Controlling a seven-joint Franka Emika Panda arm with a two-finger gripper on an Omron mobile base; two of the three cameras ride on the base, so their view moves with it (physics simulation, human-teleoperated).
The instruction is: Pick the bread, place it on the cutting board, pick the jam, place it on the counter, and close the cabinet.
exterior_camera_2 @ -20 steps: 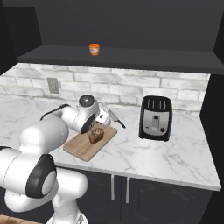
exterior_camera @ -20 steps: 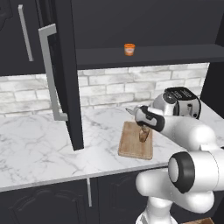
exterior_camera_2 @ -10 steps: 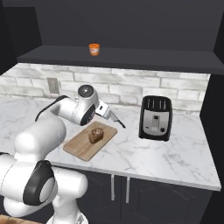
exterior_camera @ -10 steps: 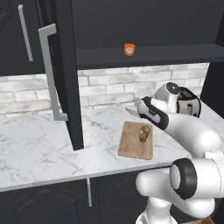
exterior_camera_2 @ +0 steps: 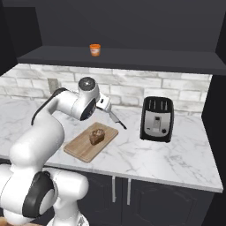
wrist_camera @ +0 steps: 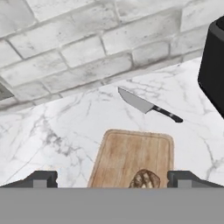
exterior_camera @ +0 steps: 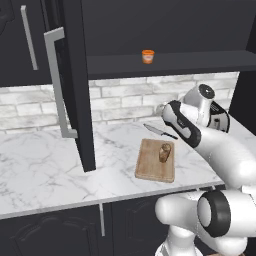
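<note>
No brand, label or writing can be read on anything here; the jar's lighter band and the toaster's pale front panel are too small to show any mark.

The bread [exterior_camera: 164,152] stands upright on the cutting board [exterior_camera: 150,167], toward the board's far right part in the left base view. In the hand view only its top shows, cut off by the bottom of the picture. The board lies flat on the counter [exterior_camera: 45,170], near the front edge. The jam [exterior_camera: 147,56] sits on the bottom shelf of the cabinet [exterior_camera: 75,85], close to the shelf's front lip and well above the board. The cabinet door stands open, swung out over the counter, its long silver handle [exterior_camera: 57,85] facing the camera.

The gripper [wrist_camera: 111,178] hangs above the board with its jaws spread wide and nothing between them; the two dark fingertips [wrist_camera: 41,178] sit far apart, either side of the bread top. In the base views the hand is largely hidden behind the arm's own wrist.

A knife [wrist_camera: 146,105] lies on the marble just beyond the board, apart from it, blade toward the brick wall [wrist_camera: 65,52]. The black toaster [exterior_camera_2: 156,118] stands to the right, well apart from the board; the hand view cuts it at the right edge. Bare marble stretches left of the board as far as the open door.
</note>
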